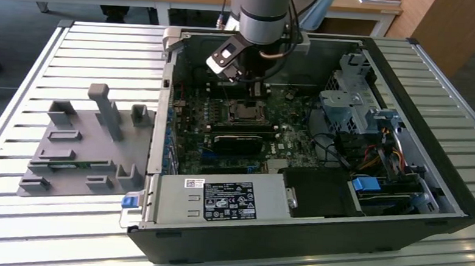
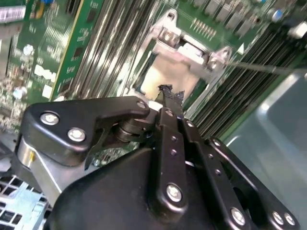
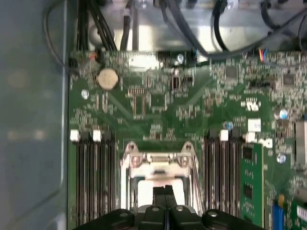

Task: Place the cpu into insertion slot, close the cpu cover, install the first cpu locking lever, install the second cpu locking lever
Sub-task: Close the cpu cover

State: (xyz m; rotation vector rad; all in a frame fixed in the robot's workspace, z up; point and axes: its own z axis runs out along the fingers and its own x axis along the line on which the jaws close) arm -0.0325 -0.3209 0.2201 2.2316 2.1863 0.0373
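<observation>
Jaws clenched together, tips over cpu (image 2: 168,75) lying flat, seemingly seated in insertion slot (image 1: 244,117)

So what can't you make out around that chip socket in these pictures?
Insertion slot, exterior view: too small for detail; the gripper covers its far edge.
Slot's near half, first wrist view: hidden under the shut jaws and cut off by the picture's edge.
Cpu cover, second wrist view: blurred, partly behind the jaws, so latching is unclear.
</observation>
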